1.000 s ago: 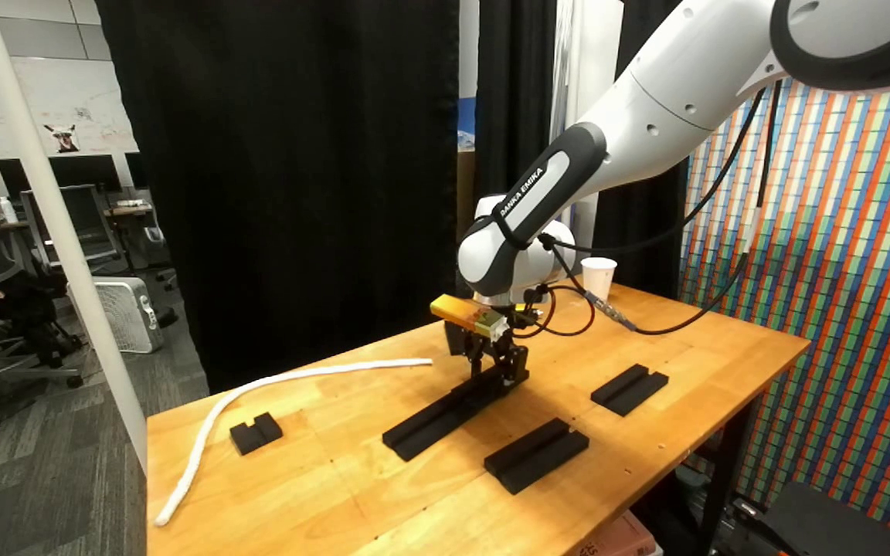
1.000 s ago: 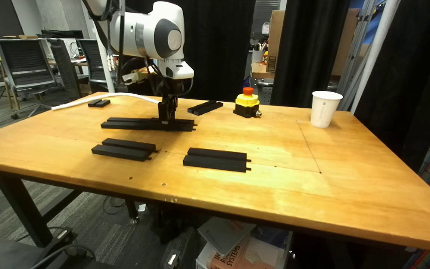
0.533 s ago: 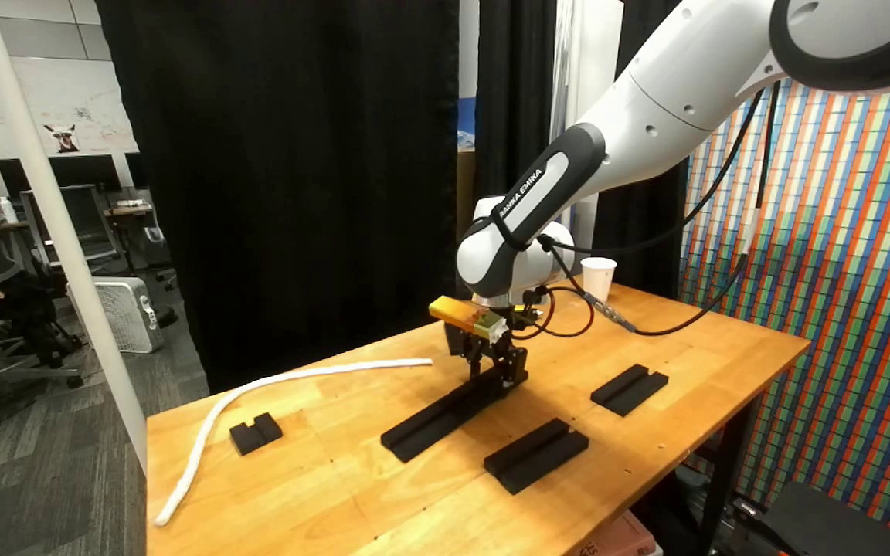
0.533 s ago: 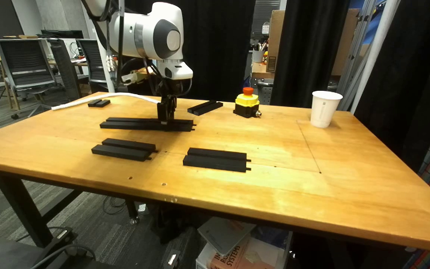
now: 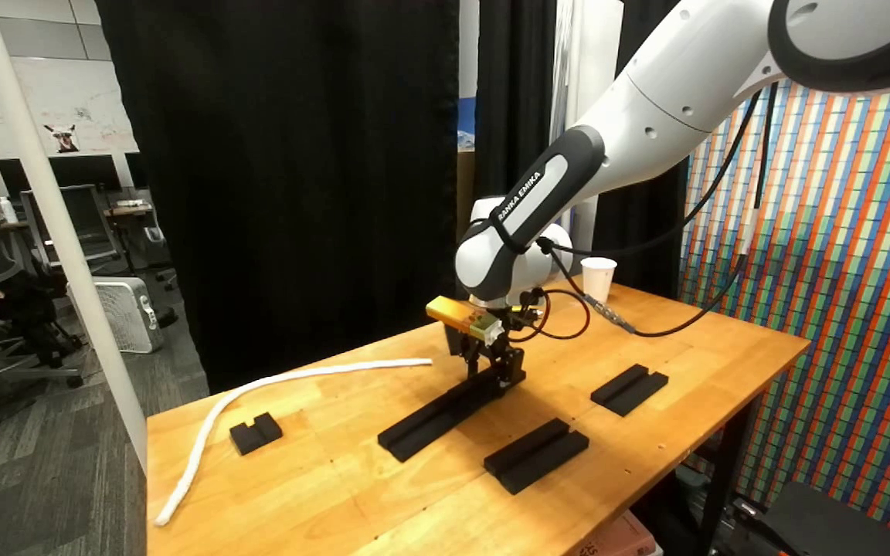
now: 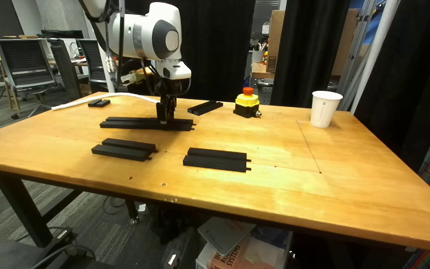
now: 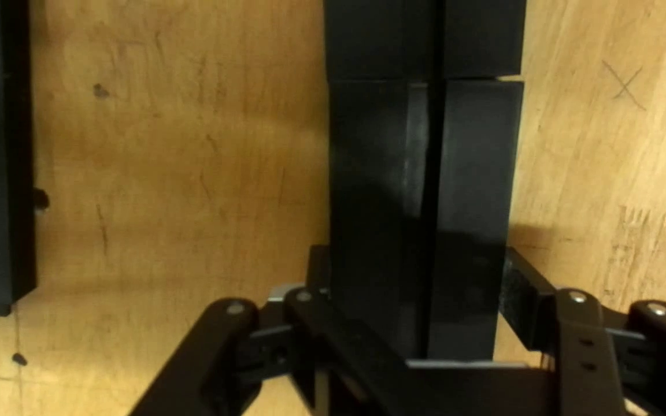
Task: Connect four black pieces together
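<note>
Two of the four black pieces lie in line on the table in both exterior views. My gripper [image 5: 489, 378] points down over the nearer-to-wrist piece [image 7: 477, 156] and is shut on its long sides; one pad [image 7: 521, 289] shows beside it. That held piece [image 6: 183, 126] meets the end of the far piece [image 7: 366, 37]. In the wrist view their ends almost touch, with a thin slit at the right edge; whether they are locked together I cannot tell. A third piece [image 6: 123, 150] and a fourth piece [image 6: 215, 161] lie loose, apart from the strip.
A white cable [image 5: 290, 377] curves along the table's far side. A small black block [image 5: 256, 434] sits near it, and another black block [image 6: 205, 108] lies behind the gripper. A yellow-red button box [image 6: 247, 104] and a paper cup [image 6: 325, 109] stand farther off.
My gripper and the two aligned pieces have slid slightly together along the strip's length, toward the far piece's free end. The loose pieces have stayed put, and the grip is unchanged.
</note>
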You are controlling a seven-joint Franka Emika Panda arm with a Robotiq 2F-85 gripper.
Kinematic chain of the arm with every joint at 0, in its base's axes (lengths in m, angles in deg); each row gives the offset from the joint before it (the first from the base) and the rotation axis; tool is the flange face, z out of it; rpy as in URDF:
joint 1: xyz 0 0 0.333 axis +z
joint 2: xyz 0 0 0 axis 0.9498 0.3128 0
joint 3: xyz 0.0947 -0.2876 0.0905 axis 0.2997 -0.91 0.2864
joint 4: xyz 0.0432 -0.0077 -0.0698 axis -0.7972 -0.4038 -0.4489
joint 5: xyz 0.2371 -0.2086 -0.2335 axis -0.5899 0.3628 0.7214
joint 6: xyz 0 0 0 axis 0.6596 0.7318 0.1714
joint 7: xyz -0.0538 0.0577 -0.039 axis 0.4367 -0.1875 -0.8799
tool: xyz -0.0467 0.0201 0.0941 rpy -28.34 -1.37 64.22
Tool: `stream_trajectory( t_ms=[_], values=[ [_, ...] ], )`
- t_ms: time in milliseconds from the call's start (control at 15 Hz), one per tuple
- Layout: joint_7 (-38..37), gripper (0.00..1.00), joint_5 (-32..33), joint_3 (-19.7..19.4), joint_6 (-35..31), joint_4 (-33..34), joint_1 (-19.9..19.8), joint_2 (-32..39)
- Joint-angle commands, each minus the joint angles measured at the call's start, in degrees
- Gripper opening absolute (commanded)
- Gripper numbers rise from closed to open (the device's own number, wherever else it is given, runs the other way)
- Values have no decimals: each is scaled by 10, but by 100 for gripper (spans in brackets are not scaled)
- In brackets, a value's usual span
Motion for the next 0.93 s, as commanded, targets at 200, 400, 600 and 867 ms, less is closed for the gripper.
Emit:
stream_trajectory(
  t_ms=[200,400,600,867],
  values=[
    [-48,45,9,-5,-45,-1,14,22],
    [-56,45,15,-6,-43,1,17,24],
    [-46,45,21,-4,-35,3,16,25],
    [-35,45,32,-2,-31,7,16,24]
  ],
)
